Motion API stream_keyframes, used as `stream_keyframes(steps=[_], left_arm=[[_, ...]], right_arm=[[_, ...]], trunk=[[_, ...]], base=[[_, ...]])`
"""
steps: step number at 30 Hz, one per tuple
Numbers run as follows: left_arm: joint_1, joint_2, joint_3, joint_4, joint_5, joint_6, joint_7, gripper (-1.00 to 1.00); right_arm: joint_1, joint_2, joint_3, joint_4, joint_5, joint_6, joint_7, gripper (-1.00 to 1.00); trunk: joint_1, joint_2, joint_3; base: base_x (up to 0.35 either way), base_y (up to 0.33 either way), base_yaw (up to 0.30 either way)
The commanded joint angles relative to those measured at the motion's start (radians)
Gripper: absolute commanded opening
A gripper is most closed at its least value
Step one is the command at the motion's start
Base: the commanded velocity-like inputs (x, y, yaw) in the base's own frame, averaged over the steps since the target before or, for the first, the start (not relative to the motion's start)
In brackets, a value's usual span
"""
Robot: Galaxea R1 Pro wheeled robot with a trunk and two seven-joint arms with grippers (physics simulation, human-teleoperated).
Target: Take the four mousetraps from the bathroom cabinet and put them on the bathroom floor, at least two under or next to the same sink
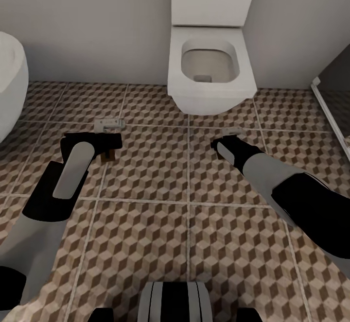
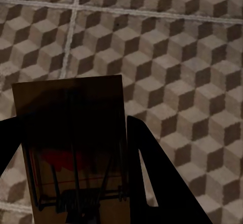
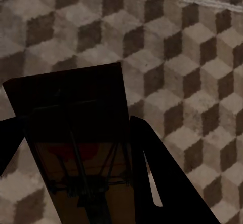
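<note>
Square floor tiles (image 1: pixel 160 244) carry a brown, beige and white cube print with pale grout; behind them the plain white ceramic toilet (image 1: pixel 210 64) has a greyish bowl; the flat dark brown wooden mousetraps each show a red patch beneath their thin grey wires

cube-pattern bathroom floor (image 1: pixel 160 225); toilet (image 1: pixel 210 69) at far wall, two mousetraps (image 1: pixel 109 124) lying flat, one left and one right, by a grout line
</note>
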Motion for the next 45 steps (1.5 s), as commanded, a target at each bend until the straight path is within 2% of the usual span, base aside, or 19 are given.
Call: stream_keyframes(steps=[1,29,40,45], left_arm=[[-0.001,0.001,-0.002,-0.001,0.006,0.004,0.01,-1.0],[-0.001,0.0,-0.003,-0.001,0.005,0.004,0.01,-1.0],[-0.001,0.002,-0.018,-0.001,0.005,0.004,0.004,-1.0],[-0.001,0.002,-0.02,-0.001,0.005,0.004,0.003,-1.0]], right_arm=[[0.0,0.0,0.008,-0.002,-0.01,0.004,-0.005,-1.0],[0.0,0.0,0.008,-0.001,-0.01,0.003,-0.005,-1.0],[0.0,0.0,0.008,0.0,-0.01,0.001,-0.005,-1.0],[0.0,0.0,0.008,0.0,-0.01,0.0,-0.005,-1.0]], trunk=[[0.0,0.0,-0.001],[0.0,0.0,-0.001],[0.0,0.0,-0.001],[0.002,-0.001,-0.02]], base=[[0.04,0.032,0.0],[0.039,0.01,0.0],[0.002,0.0,0.0],[0.0,0.0,0.0]])
